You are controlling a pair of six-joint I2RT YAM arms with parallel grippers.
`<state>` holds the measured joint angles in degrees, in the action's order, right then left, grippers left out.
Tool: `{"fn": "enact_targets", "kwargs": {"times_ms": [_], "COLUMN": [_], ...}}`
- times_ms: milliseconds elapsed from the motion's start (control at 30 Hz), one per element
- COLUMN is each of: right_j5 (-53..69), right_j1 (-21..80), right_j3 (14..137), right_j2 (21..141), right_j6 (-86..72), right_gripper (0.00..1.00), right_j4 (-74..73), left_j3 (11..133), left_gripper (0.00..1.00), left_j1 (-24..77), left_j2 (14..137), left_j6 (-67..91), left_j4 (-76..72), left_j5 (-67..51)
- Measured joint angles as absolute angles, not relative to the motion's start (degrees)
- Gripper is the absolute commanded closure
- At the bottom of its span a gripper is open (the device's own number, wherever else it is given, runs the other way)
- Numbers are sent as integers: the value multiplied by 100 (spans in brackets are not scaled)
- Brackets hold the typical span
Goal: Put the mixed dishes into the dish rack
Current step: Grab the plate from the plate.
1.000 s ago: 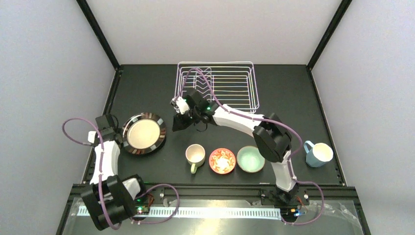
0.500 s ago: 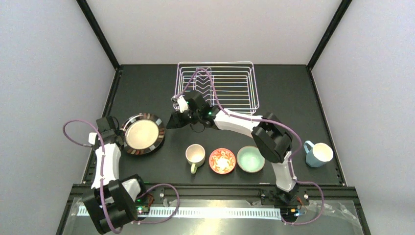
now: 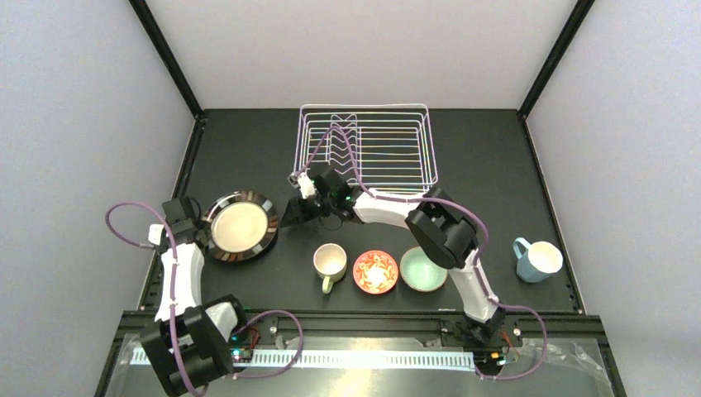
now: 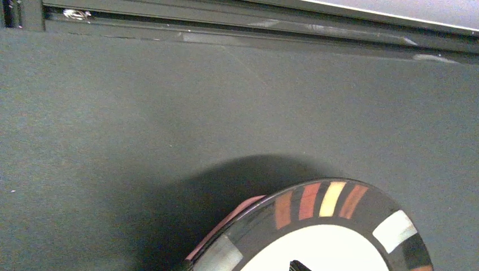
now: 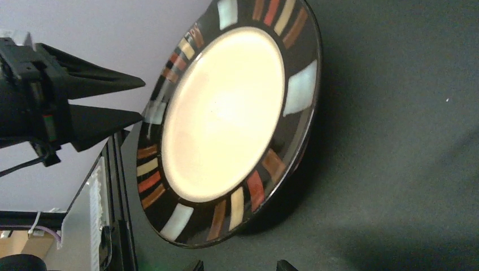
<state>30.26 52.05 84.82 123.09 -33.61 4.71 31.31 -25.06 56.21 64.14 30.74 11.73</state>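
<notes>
Plate, striped [image 3: 241, 227] | between left claw [image 5: 138, 99] and right claw [image 3: 288, 217] | jaws apart

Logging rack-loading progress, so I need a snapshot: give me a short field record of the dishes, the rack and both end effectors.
dish rack: far centre of the table, no dishes seen in it
striped plate: left side, pink edge showing beneath it
front row, left to right: cream mug, red-orange bowl, mint bowl
blue mug: right side, apart from the row
left end effector: open, by the plate's left rim
right end effector: open, by the plate's right rim, holding nothing
</notes>
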Motion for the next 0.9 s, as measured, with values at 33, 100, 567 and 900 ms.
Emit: {"fn": "enact_targets", "kwargs": {"times_ms": [33,100,567,900], "right_j5": [3039,3068,3170,3170], "right_j1": [5205,5205,5205,5205], "right_j3": [8482,8482,8803,8995], "right_j2": [12359,12429,12737,12886], "right_j6": [-3367,-3382,-3347,-3334], "right_gripper": [25,25,25,25], "right_j4": [473,478,381,290], "left_j3": [3131,3133,3135,3089], "left_gripper": [1,1,1,1], "left_j1": [-2506,-2506,-2587,-2766], "left_j2": [5594,5544,5214,5306], "left_j6": [6414,6410,6410,6407], "left_j4": [3096,3175,3511,3380], "left_j5": [1203,1295,1649,1645]}}
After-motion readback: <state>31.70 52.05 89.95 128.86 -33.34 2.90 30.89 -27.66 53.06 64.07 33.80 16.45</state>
